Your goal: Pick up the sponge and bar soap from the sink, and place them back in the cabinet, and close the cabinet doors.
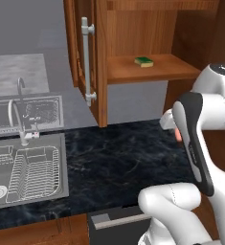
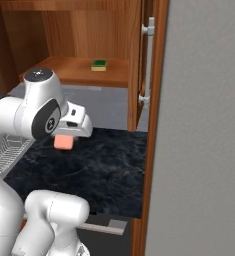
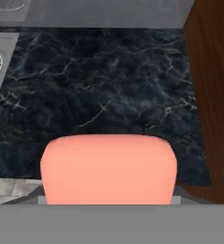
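Observation:
The salmon-pink bar soap (image 2: pixel 63 144) hangs above the dark marble counter, with my gripper (image 2: pixel 66 136) shut on it. In the hand view the bar soap (image 3: pixel 108 169) fills the lower middle and hides the fingertips. A sliver of the bar soap (image 1: pixel 178 136) peeks out behind the forearm. The dark green sponge (image 1: pixel 144 61) lies on the shelf of the open cabinet (image 1: pixel 152 72), up and away from the gripper; the sponge (image 2: pixel 99 65) also shows from the right side. Both cabinet doors stand open: the left door (image 1: pixel 100 62) and the right door (image 2: pixel 135 65). The sink (image 1: pixel 61 165) is far to the left.
A faucet (image 1: pixel 17 115) rises behind the sink and a wire rack (image 1: pixel 35 172) sits in the basin. The marble counter (image 1: pixel 128 158) stretches below the cabinet. A dark drawer (image 1: pixel 118 222) juts out under the counter edge. A grey wall panel (image 2: pixel 204 150) blocks the right.

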Controlling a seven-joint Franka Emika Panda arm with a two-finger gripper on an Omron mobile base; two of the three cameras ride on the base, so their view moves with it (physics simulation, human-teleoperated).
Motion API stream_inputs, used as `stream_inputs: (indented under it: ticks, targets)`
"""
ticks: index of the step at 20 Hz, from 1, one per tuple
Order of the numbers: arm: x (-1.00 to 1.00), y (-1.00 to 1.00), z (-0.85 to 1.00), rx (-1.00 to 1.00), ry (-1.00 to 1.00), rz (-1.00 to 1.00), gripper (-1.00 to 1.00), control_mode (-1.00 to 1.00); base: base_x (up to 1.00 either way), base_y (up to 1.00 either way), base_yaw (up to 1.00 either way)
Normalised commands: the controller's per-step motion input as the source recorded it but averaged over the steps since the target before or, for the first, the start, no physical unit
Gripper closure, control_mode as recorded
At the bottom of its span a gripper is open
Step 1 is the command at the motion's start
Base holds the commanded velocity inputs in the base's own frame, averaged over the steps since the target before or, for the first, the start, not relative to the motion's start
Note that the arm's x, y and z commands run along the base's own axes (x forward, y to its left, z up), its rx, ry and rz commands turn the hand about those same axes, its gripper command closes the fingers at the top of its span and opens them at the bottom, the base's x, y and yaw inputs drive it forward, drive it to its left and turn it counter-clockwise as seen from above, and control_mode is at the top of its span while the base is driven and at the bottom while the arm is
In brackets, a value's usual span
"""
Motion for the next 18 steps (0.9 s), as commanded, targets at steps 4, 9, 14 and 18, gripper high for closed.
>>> stream_inputs:
  ticks: [4, 9, 14, 18]
  targets:
    - [0.08, 0.0, 0.18, 0.0, -0.12, 0.0, 1.0, -1.0, 0.0, 0.0, 0.0]
    - [0.03, 0.0, 0.13, 0.0, -0.13, 0.0, 1.0, -1.0, 0.0, 0.0, 0.0]
    - [0.0, 0.0, 0.12, 0.0, -0.15, 0.0, 1.0, -1.0, 0.0, 0.0, 0.0]
    - [0.0, 0.0, 0.17, 0.0, -0.18, 0.0, 1.0, -1.0, 0.0, 0.0, 0.0]
